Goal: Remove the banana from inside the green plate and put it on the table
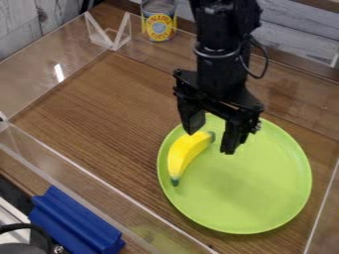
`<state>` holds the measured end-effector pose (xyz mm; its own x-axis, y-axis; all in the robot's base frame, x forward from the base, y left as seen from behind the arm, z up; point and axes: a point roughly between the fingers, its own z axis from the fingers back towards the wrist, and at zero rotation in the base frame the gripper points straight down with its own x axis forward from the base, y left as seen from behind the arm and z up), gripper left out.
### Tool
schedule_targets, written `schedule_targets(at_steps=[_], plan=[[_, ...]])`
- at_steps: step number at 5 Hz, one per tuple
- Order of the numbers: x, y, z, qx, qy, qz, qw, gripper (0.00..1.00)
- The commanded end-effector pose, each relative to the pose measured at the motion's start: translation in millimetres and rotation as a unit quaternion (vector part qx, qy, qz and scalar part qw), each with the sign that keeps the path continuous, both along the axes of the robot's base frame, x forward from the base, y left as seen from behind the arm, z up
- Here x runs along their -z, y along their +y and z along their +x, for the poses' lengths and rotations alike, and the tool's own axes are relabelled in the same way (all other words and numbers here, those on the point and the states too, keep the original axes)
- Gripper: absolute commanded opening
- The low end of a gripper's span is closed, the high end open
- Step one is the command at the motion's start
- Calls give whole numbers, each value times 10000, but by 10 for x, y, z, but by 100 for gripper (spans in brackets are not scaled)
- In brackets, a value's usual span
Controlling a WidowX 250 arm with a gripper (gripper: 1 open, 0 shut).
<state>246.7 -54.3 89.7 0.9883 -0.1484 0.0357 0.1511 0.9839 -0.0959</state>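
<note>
Gripper (pixel 215 137) points down, jaws wide and empty, above the banana's (pixel 185 155) far end. Banana's long axis runs near-left to far-right across the green plate (pixel 265 189).

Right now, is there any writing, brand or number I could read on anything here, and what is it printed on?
Yellow-labelled can behind the table's far wall: it carries a label with a pale round patch, but any print is too small and blurred to read.
Banana, green plate, blue block, gripper: no text visible.
Nothing in this view can be quoted.
</note>
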Motion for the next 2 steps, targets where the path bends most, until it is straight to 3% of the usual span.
schedule_targets(at_steps=[1,2], plan=[[7,28,12,-29,-79,-8,10000,100],[64,45,-10,-49,-74,-3,10000,100]])
